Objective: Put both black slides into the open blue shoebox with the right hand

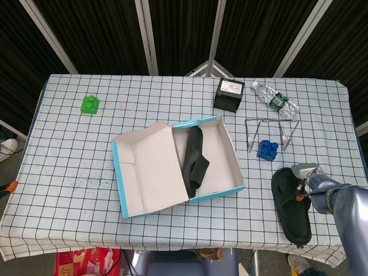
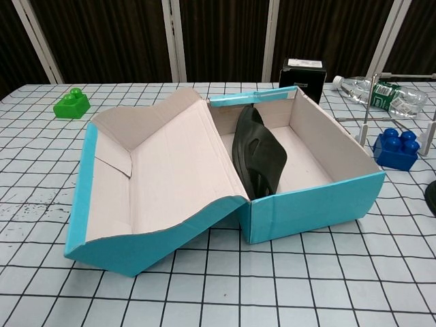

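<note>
The open blue shoebox [image 1: 215, 192] sits mid-table with its lid folded out to the left; the chest view shows its front wall [image 2: 313, 204]. One black slide [image 1: 194, 161] stands on edge inside it, leaning near the lid side [image 2: 259, 160]. The other black slide [image 1: 287, 207] lies flat on the table at the front right, and only its edge [image 2: 431, 197] shows in the chest view. My right hand [image 1: 307, 178] grips this slide at its right side near the strap. The finger contact is small and partly hidden. My left hand barely shows at the head view's left edge.
A blue block [image 1: 267, 149] and a wire rack [image 1: 270, 132] stand just behind the loose slide. A water bottle [image 1: 276, 100] and a black box [image 1: 229, 94] are at the back. A green block [image 1: 89, 104] sits far left. The table's front edge lies close under the slide.
</note>
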